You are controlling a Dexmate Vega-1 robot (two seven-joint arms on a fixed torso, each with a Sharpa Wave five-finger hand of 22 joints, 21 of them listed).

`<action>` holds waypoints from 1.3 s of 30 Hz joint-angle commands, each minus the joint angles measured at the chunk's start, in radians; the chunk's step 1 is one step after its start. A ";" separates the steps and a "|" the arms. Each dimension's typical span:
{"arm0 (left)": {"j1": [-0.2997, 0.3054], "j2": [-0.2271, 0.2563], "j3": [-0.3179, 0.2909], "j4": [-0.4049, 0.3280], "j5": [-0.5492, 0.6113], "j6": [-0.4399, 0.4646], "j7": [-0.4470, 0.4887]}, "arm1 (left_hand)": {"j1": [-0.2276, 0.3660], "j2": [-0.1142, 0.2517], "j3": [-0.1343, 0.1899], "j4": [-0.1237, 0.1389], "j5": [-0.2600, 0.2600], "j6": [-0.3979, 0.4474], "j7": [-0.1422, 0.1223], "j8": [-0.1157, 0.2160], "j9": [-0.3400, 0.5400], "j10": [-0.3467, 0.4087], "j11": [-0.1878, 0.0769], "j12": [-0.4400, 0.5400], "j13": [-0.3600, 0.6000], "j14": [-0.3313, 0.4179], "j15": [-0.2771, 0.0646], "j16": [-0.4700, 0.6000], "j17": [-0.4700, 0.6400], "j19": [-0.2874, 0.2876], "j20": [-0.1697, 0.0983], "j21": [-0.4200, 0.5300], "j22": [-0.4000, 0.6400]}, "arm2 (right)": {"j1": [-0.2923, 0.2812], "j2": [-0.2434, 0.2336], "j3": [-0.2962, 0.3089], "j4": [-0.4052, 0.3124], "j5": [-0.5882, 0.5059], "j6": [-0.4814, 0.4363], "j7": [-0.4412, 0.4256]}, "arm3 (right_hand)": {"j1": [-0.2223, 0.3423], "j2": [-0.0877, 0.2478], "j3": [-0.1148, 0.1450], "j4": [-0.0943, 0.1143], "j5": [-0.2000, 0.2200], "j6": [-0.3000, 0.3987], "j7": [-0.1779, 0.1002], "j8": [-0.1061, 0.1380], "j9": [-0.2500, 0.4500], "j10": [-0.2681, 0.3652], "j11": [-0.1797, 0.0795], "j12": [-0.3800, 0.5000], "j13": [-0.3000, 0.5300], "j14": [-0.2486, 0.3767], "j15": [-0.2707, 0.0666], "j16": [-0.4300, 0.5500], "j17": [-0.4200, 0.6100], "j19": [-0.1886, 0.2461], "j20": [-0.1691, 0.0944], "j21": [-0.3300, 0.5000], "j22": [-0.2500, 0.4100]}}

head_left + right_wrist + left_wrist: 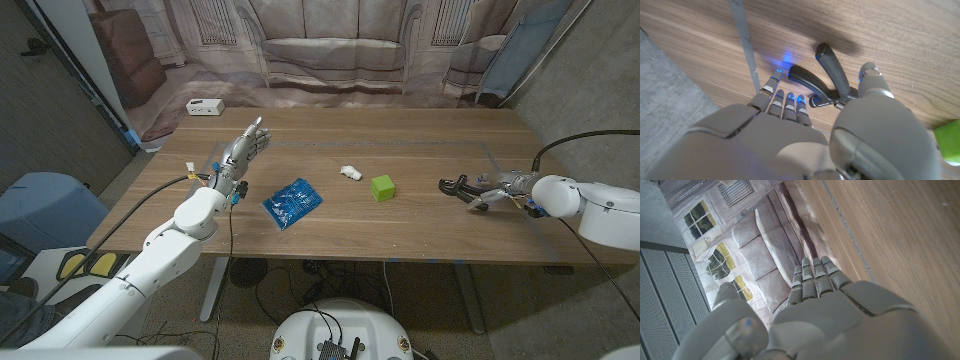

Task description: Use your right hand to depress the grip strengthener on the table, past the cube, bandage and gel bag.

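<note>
Your right hand [805, 135] spreads open, gripping nothing, fingers reaching the grip strengthener [827, 80], positioned to press its handles.

Legible text: none. A short line of small white lettering is seen on the black hinge end of the grip strengthener [827, 85] in the right wrist view, too small and blurred to be read. A white pattern is carried on the blue gel bag [292, 202] in the head view; no words can be made out on it.
</note>
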 commanded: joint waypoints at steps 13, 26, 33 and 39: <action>-0.021 -0.012 0.008 0.029 -0.005 -0.008 -0.012 | 0.005 0.002 0.006 -0.003 -0.003 0.009 -0.002 -0.002 0.002 0.014 -0.003 -0.004 0.005 0.013 0.001 0.000 0.006 0.010 -0.001 0.002 0.005 | 0.063 0.034 -0.077 0.033 -0.023 -0.016 0.004 | 0.083 0.012 0.030 -0.004 0.010 0.064 -0.007 0.015 0.003 0.077 -0.005 0.022 0.002 0.079 -0.016 0.013 0.002 0.085 -0.013 0.012 0.002; -0.012 -0.007 0.002 0.023 -0.007 -0.011 -0.008 | 0.005 0.002 0.006 -0.003 -0.003 0.011 -0.004 -0.003 0.002 0.016 -0.002 -0.004 0.005 0.014 0.001 0.000 0.006 0.011 0.000 0.001 0.005 | 0.072 0.048 -0.105 0.034 -0.057 -0.019 0.008 | 0.158 0.027 0.053 -0.008 0.011 0.099 -0.015 0.014 0.004 0.116 -0.019 0.026 0.002 0.146 -0.035 0.024 0.003 0.152 -0.020 0.018 0.002; -0.001 -0.010 -0.004 0.026 -0.010 -0.021 -0.003 | 0.005 0.003 0.006 -0.002 -0.003 0.011 -0.002 -0.003 0.003 0.017 0.001 -0.005 0.005 0.014 0.002 -0.001 0.006 0.010 0.000 0.001 0.005 | 0.045 0.059 -0.097 0.053 -0.027 -0.009 -0.034 | 0.219 0.038 0.065 -0.006 0.006 0.153 -0.015 0.023 0.005 0.170 -0.016 0.036 0.002 0.201 -0.044 0.032 0.005 0.225 -0.026 0.026 0.001; 0.005 -0.011 -0.006 0.028 -0.014 -0.021 -0.002 | 0.004 0.003 0.006 -0.002 -0.003 0.012 -0.003 -0.003 0.003 0.017 -0.001 -0.005 0.005 0.014 0.003 -0.001 0.006 0.010 0.001 0.001 0.005 | 0.039 0.084 -0.123 0.052 -0.052 -0.015 -0.052 | 0.226 0.035 0.061 -0.002 0.003 0.170 -0.016 0.025 0.006 0.189 -0.017 0.039 0.002 0.219 -0.046 0.036 0.006 0.240 -0.025 0.025 0.001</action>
